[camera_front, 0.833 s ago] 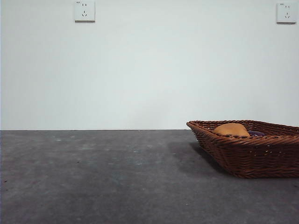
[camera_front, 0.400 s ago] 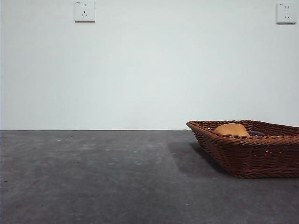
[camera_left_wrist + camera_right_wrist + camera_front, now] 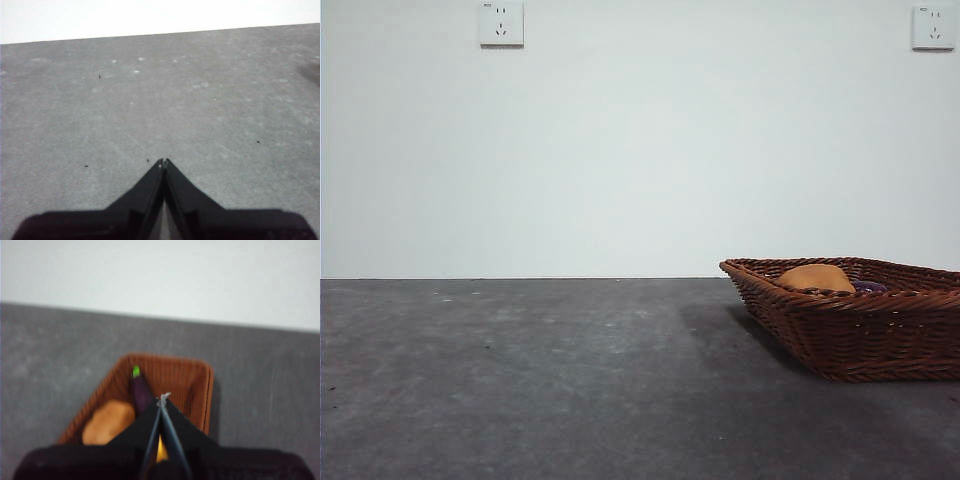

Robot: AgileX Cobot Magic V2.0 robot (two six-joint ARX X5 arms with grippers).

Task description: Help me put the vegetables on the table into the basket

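Our right tool point(image 3: 162, 399), two black jaws pressed together and holding nothing, is held up short of the shallow brown woven wicker basket point(image 3: 200, 371), while our left tool point(image 3: 163, 162) is likewise closed and empty over a bare stretch of the dark grey mottled counter point(image 3: 150, 100), with no vegetable in its view.

The counter point(image 3: 520, 380) is the largest thing here. On it, the basket point(image 3: 860, 335) sits at the right of the front view. Inside it, ahead of and below the right tool, lie the orange-brown potato-like lump point(image 3: 107, 422), the small dark purple eggplant with a green stem point(image 3: 141, 390), its long axis running away from the tool along the basket's length, and a sliver of yellow piece point(image 3: 161, 452) mostly hidden behind the jaws. From the front, the lump point(image 3: 815, 278) and a purple edge point(image 3: 870, 286) peek over the rim.

We judge all three vegetables already in the basket; the right arm is nearer, and nothing blocks its way up.
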